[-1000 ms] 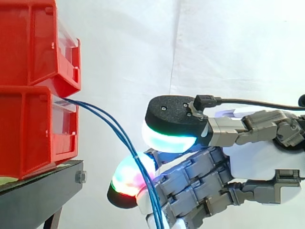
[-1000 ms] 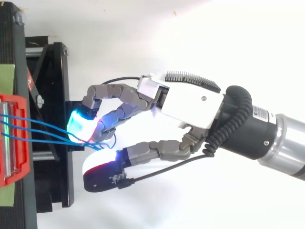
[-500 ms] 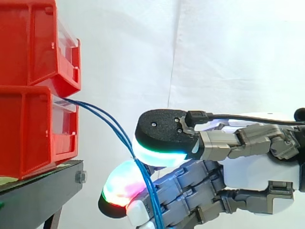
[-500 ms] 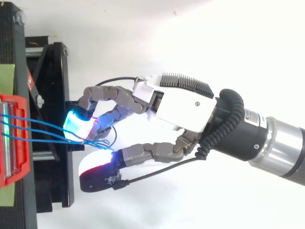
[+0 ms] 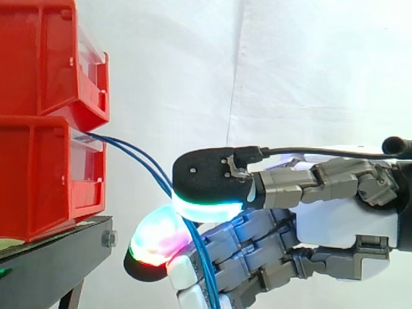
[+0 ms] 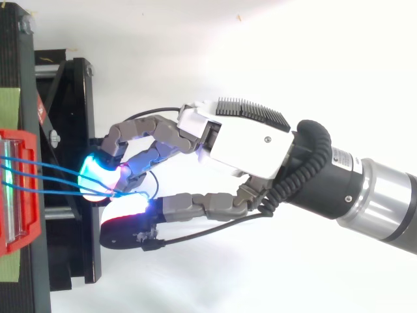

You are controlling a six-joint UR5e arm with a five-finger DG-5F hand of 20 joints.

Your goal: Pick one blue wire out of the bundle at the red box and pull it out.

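Side view: hand pinches the hanging wires.
From the lower red box (image 5: 45, 174) at left, the blue wires (image 5: 138, 156) fall rightwards between thumb and curled fingers of the hand (image 5: 335, 225), which pinch them. Top view: the wires meet at the glowing pads (image 6: 91, 175). They look thin, limp and probably slippery, so a single one needs a firm pinch mid-span.

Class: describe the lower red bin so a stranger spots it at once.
On the black stand at the side view's left, an upper red bin sits atop the lower red bin. Only the lower one has blue wires leaving its front.
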